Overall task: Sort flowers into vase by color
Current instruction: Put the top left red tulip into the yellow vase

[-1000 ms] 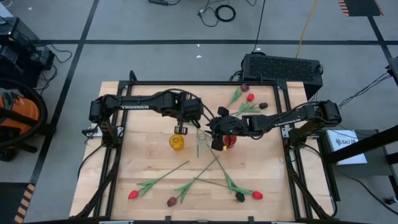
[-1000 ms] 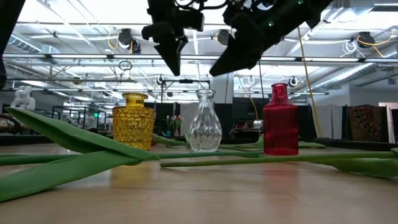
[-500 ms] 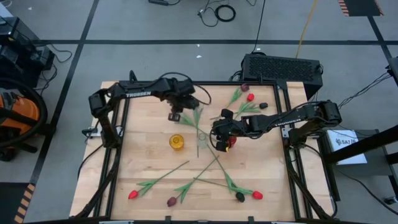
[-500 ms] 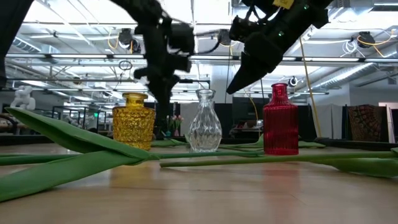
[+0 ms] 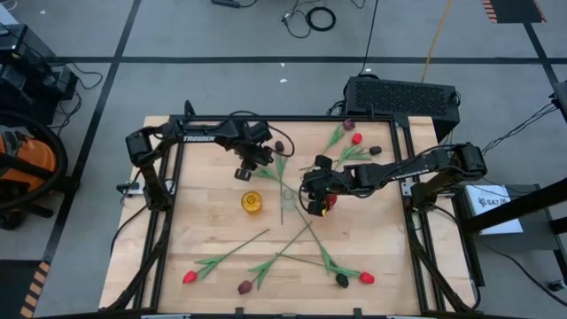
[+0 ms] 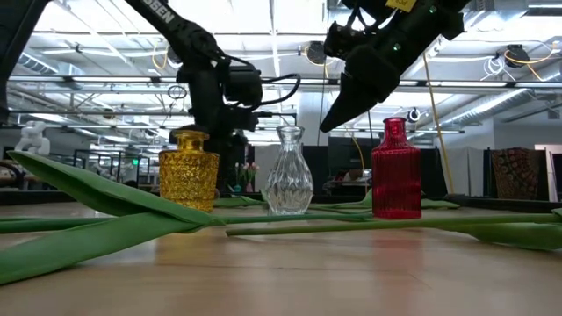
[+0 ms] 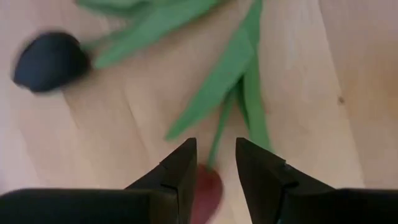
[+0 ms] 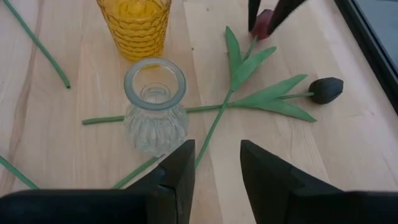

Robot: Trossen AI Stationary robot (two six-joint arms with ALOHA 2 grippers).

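Note:
Three vases stand mid-table: yellow (image 5: 252,202), clear glass (image 5: 287,195) and red (image 6: 396,171). Just beyond them two flowers lie crossed on the wood, one with a red head (image 7: 205,190), one with a black head (image 8: 326,90). My left gripper (image 7: 214,165) points down at the red head, open, one finger on each side of the spot where the stem joins the head; I cannot tell whether it touches. My right gripper (image 8: 214,165) hovers open and empty above the clear and red vases, slanting down.
Several more flowers lie along the near edge, their heads (image 5: 189,277) (image 5: 367,277) toward the corners, and three near the far right corner (image 5: 356,138). Long green leaves (image 6: 105,197) cross the wood in front of the vases. A dark frame (image 5: 292,118) borders the table.
My left gripper has left the space above the yellow vase, gone toward the table's far edge and sunk down over the red-headed flower behind the vases. My right gripper has moved slightly right and down and tipped its fingers a little further down.

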